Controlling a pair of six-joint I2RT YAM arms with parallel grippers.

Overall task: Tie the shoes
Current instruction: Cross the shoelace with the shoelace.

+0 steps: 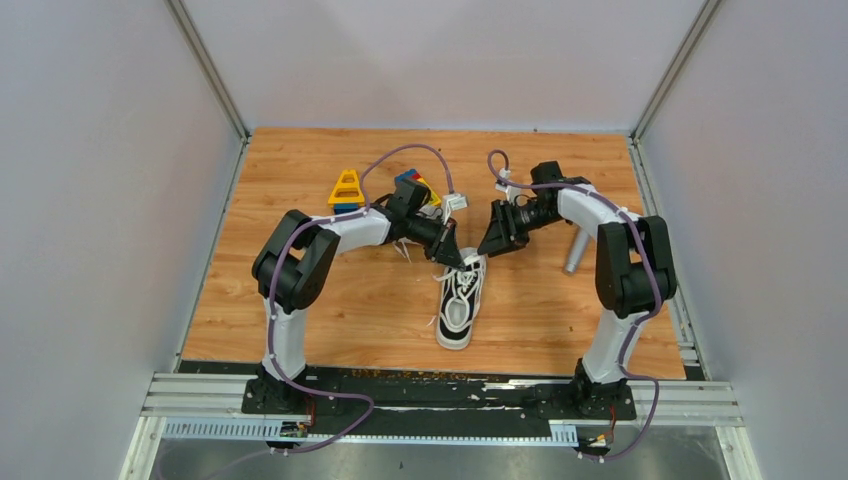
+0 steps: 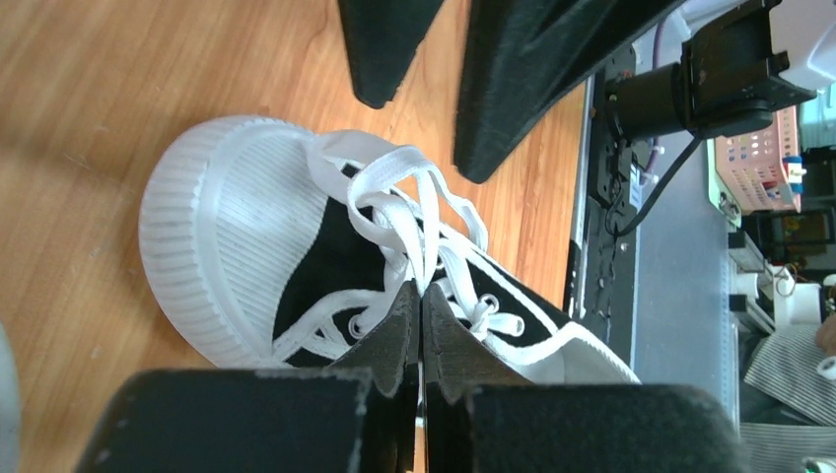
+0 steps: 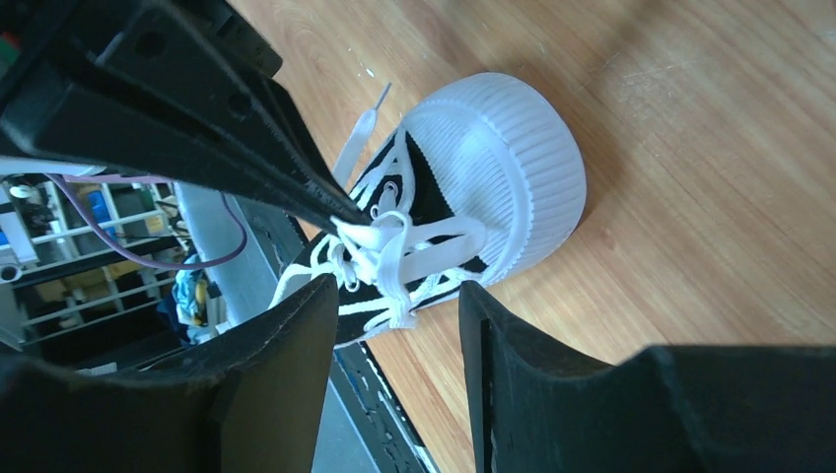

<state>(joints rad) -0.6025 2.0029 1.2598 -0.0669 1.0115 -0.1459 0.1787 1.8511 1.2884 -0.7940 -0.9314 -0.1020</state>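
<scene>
1. The small black canvas sneaker with white rubber sole [image 1: 458,308] lies mid-table. The bare wooden tabletop [image 1: 330,310] lies open on both its sides.
2. The left gripper [image 1: 452,262], clamped on the white lace [image 2: 380,177], blocks the sneaker's far end.
3. The right gripper [image 1: 490,245], jaws apart, hangs just beside it. Only a narrow gap separates the two.
4. The grey metal cylinder [image 1: 576,252] lies beside the right arm.
5. The colourful plastic toy blocks [image 1: 346,189] occupy the far left area.

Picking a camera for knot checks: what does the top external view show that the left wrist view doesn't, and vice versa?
Top only: toy blocks and a grey cylinder. Left wrist only: the left jaws shut on a white lace, and the ribbed toe cap. Both: the black sneaker on the wooden table, with the right jaws close by.
</scene>
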